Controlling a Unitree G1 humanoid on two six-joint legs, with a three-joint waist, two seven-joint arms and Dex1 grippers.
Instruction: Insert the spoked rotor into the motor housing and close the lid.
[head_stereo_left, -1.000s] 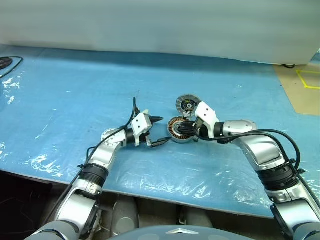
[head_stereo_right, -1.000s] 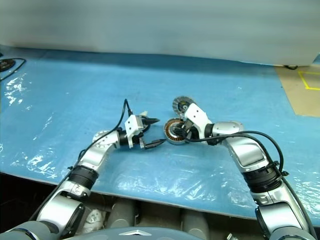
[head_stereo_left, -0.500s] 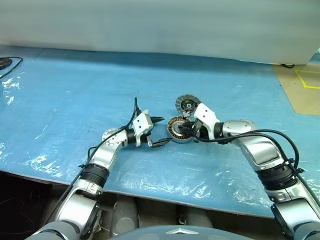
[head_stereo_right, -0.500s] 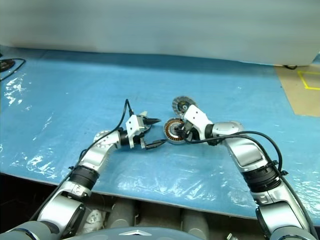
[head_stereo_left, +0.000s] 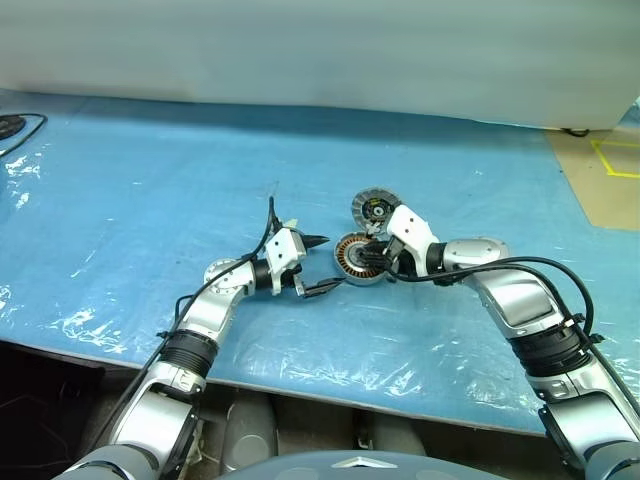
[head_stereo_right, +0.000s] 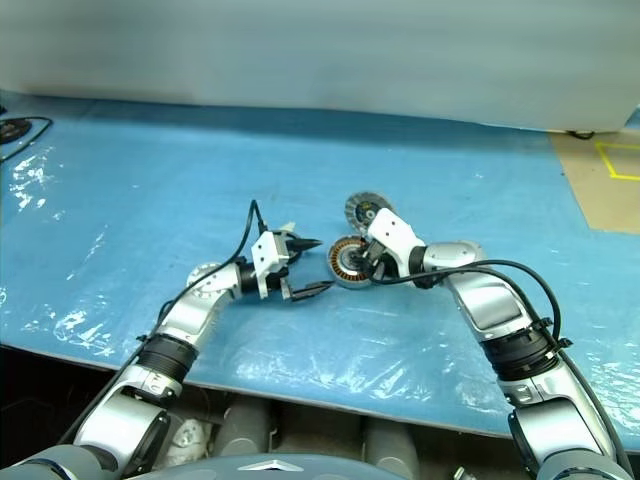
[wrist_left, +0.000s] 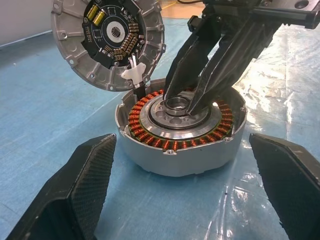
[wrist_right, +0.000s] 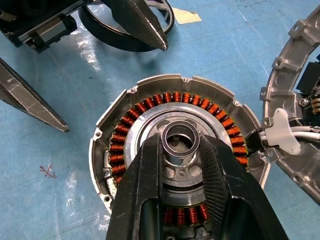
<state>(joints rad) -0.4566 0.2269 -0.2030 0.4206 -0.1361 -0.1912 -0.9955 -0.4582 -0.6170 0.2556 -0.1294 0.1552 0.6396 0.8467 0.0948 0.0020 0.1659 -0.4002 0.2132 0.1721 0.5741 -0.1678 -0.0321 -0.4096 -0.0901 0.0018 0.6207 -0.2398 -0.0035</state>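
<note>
Blue plastic-covered table (head_stereo_left: 120, 200) fills the scene, crinkled and glossy, with a pale wall behind and a tan floor patch at the far right.

Motor housing (wrist_left: 177, 132) sits flat on the sheet near the middle of the table, open side up: silver ring, copper windings all round, shiny centre hub (wrist_right: 179, 141).

Right gripper (wrist_right: 181, 150) comes down into the housing from the robot's right; its two black fingers are nearly together and pinch the small raised ring of the centre hub, one finger each side. Contact is visible in both wrist views.

Left gripper (head_stereo_left: 318, 264) is just left of the housing, pointing at it level with the table, fingers spread fully apart, holding nothing. Fingertips are short of the housing wall, not touching.

Round silver-grey part (wrist_left: 107, 42) stands tilted on edge right behind the housing, touching or nearly touching its rim; the face shown carries a dark board with small components and a white clip (wrist_right: 280, 135) with wires. This is the lid, not the spoked rotor.

Dark ring (wrist_right: 125, 30) lies on the sheet behind the left gripper.
</note>
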